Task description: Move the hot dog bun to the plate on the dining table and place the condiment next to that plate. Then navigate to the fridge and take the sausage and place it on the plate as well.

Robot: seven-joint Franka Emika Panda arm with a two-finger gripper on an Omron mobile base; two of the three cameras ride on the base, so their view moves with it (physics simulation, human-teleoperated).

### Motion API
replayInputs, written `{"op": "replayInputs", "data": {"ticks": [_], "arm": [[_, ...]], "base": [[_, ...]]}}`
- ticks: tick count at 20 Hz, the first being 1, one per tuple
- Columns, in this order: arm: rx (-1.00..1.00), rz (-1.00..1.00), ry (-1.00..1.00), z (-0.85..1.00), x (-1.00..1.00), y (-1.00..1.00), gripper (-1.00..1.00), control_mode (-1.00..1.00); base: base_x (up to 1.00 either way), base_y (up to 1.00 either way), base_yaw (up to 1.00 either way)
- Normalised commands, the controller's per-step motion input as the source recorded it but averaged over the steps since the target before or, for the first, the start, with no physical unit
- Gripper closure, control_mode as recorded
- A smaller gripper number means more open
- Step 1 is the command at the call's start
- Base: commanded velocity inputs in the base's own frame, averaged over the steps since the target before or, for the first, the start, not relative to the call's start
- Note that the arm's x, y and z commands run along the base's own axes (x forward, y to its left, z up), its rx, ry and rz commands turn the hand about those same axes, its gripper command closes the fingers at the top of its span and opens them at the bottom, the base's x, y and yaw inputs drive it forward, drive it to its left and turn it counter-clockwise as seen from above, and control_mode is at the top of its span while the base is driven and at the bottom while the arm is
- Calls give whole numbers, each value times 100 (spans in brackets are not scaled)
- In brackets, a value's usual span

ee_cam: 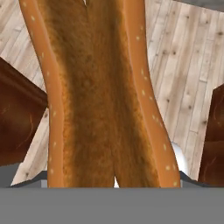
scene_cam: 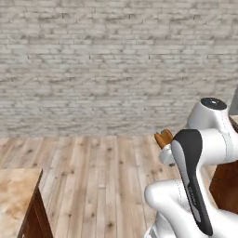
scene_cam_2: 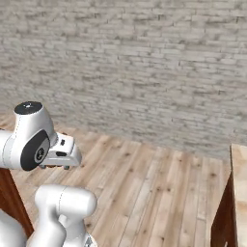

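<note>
Claw (ee_cam: 114, 181) around one hot dog bun (ee_cam: 98, 96)

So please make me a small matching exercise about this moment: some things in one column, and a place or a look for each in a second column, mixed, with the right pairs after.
Things:
1. hot dog bun
2. brick wall
3. floor
4. dining table

Descriptions:
A. pale wooden planks
B. beige, rust-stained top at the lower left of the left base view
C. orange-tan, right in front of the hand camera
D. whitish grey, across the background

Pairs: 1-C, 2-D, 3-A, 4-B
</note>
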Motion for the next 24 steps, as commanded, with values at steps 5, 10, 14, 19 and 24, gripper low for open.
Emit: {"op": "replayInputs", "data": {"ticks": [5,10,14,19,24], "arm": [[0,0,0,0,0,0,100,100],[0,0,0,0,0,0,100,100],[0,0,0,0,0,0,100,100],[0,0,0,0,0,0,100,100],[0,0,0,0,0,0,100,100]], "base": [[100,-4,49],[100,-1,57],[100,0,60],[100,0,59],[100,0,58]]}}
